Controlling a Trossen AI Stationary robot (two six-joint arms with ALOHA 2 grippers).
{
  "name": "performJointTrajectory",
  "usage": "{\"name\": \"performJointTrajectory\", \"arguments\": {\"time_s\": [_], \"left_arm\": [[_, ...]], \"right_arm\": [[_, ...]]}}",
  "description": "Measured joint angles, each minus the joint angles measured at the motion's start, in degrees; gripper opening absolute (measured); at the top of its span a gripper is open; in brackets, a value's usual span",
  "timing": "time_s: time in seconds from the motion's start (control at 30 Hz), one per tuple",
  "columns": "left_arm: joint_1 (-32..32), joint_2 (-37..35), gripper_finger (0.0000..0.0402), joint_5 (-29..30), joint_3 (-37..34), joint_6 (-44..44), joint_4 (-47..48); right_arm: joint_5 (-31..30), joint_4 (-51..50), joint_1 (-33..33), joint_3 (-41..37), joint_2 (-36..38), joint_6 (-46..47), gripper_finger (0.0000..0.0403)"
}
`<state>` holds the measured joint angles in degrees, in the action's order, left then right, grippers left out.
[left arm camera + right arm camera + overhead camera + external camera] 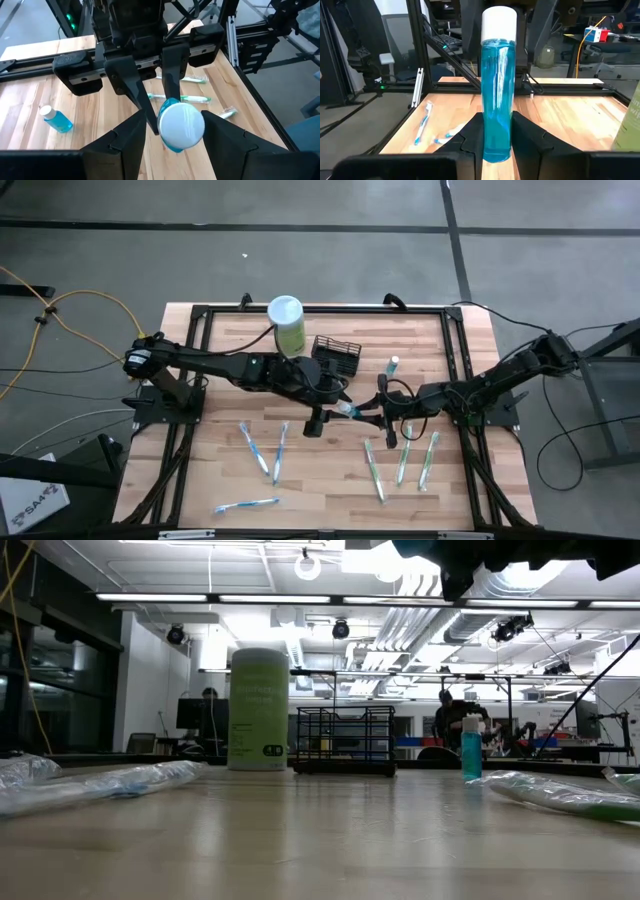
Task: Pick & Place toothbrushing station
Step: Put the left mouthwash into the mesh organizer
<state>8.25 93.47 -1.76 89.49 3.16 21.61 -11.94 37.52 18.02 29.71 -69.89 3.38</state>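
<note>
Two grippers met over the middle of the table with a blue bottle between them.

The right gripper pinched the blue bottle with the white cap. The left gripper had its fingers partly open around the cap end, not squeezing it. The black basket sat near the back of the table, just beside the green can. Toothbrushes lay on the wood at the front.

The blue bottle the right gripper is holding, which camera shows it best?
The right wrist view: the blue bottle fills the frame lengthwise, clamped between the right gripper fingers. The left wrist view shows mostly its white cap; the high view a small glimpse; the low view nothing.
</note>
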Motion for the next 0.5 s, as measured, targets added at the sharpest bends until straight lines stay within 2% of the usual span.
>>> {"name": "performJointTrajectory", "arguments": {"time_s": [0.5], "left_arm": [[-0.3, 1.1, 0.0181, 0.1, 0.0, 0.2, -0.1]], "right_arm": [[0.0, 0.5, 0.0, 0.0, 0.0, -0.1, 0.0071]]}}
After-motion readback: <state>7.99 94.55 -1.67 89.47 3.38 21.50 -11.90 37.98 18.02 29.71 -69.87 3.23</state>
